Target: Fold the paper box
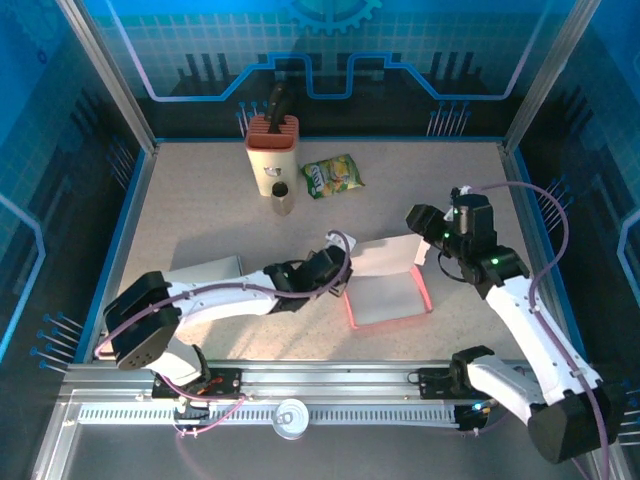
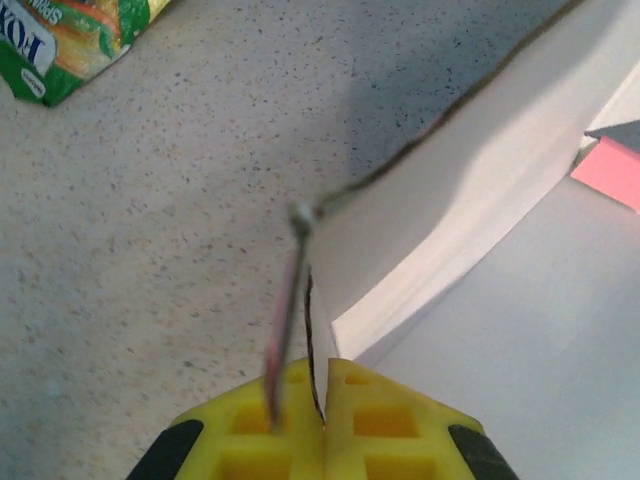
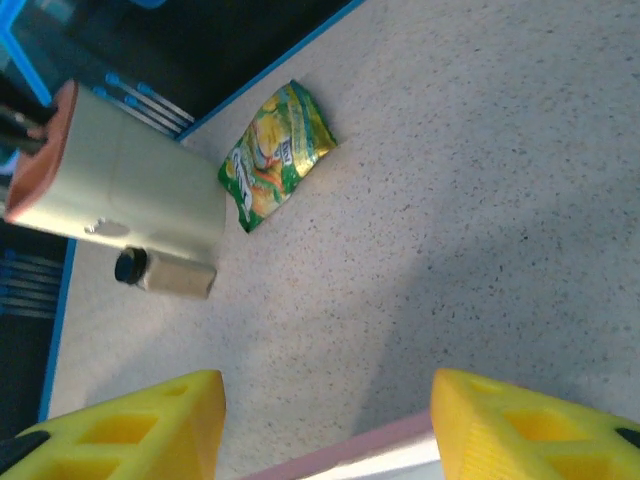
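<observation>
The left gripper [image 2: 320, 392] has its yellow fingers pressed together on a thin raised flap of the paper box [image 1: 388, 295], at the box's corner nearest the left arm, with the box's flat white floor just beside the fingers. The right gripper [image 3: 328, 398] holds nothing, its fingers well apart above the box's far corner on the right arm's side, the pink edge just beneath the gap. Well beyond the box's far edge lie a green snack packet [image 1: 332, 176] and a knife block [image 1: 272, 150].
</observation>
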Controlling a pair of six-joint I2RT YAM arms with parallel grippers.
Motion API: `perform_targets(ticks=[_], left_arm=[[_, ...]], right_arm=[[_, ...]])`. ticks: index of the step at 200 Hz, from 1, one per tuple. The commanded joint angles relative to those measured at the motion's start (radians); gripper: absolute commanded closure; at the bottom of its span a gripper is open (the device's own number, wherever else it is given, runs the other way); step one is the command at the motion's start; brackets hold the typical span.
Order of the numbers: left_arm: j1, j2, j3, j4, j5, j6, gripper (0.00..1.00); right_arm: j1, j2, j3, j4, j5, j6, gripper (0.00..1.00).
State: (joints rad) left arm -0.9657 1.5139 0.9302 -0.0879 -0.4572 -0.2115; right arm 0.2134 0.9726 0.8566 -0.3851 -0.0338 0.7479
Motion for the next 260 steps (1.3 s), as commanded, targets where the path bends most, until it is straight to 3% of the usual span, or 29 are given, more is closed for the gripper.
perform_targets(ticks=[1,33,85,125,204,260], left_arm=[[0.090,-0.090,-0.030,-0.038,0.142,0.171,1.00],[0.209,-0.133,-0.055,-0.021,0.267,0.308,1.00],[0.340,-0.096,-0.039,-0.015,0.350,0.359,1.00],[0.360,-0.082,-0.041,-0.001,0.347,0.357,1.00],[0.362,-0.070,-0.045,0.016,0.335,0.337,1.00],[0.362,-0.061,-0.017,0.005,0.332,0.339,1.00]], right_arm=[[-0.067,0.041,-0.033,0.083,-0.266,-0.253,0.43],[-0.086,0.055,-0.095,0.142,-0.358,-0.403,0.44],[-0.082,0.123,-0.119,0.173,-0.313,-0.495,0.46],[-0.046,0.191,-0.112,0.220,-0.306,-0.526,0.49],[0.033,0.249,-0.082,0.199,-0.106,-0.539,0.63],[0.049,0.320,-0.033,0.196,-0.101,-0.568,0.73]])
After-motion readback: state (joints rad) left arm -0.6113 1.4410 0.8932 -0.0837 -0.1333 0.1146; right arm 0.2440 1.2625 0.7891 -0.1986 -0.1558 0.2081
